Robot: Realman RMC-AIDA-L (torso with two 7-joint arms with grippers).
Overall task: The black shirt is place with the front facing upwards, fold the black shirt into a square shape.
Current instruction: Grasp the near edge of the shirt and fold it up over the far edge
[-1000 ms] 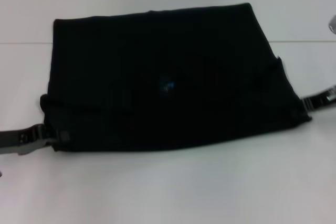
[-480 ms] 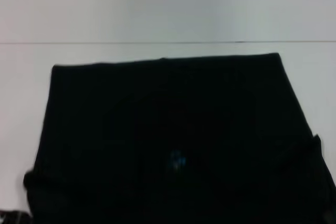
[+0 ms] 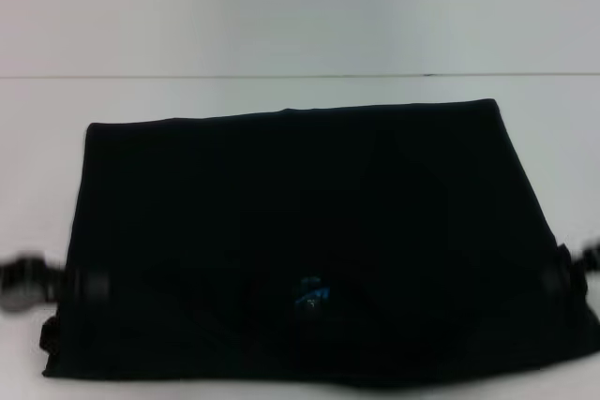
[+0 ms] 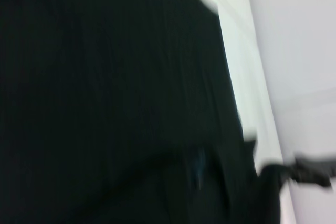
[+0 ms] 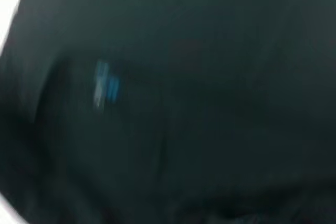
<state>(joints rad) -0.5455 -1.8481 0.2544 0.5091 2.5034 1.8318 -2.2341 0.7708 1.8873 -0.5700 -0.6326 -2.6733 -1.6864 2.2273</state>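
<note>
The black shirt (image 3: 309, 231) is stretched wide between my two grippers over the white table (image 3: 37, 138), plain black side up, with its small blue neck label (image 3: 310, 293) near the front edge. My left gripper (image 3: 70, 283) grips the shirt's left side edge. My right gripper (image 3: 565, 275) grips its right side edge. The cream letters are hidden. Black cloth (image 4: 105, 98) fills the left wrist view, with the label (image 4: 198, 163) and the right gripper (image 4: 310, 170) farther off. The right wrist view shows only black cloth (image 5: 210, 103) and the label (image 5: 105, 85).
Bare white table surface lies behind the shirt (image 3: 300, 91) and at both sides. A thin dark seam line (image 3: 281, 76) runs across the table at the back.
Both grippers have drawn the shirt toward me, so its far edge now lies nearer. The grippers, nearly out of view half a second ago, show again at the shirt's sides.
</note>
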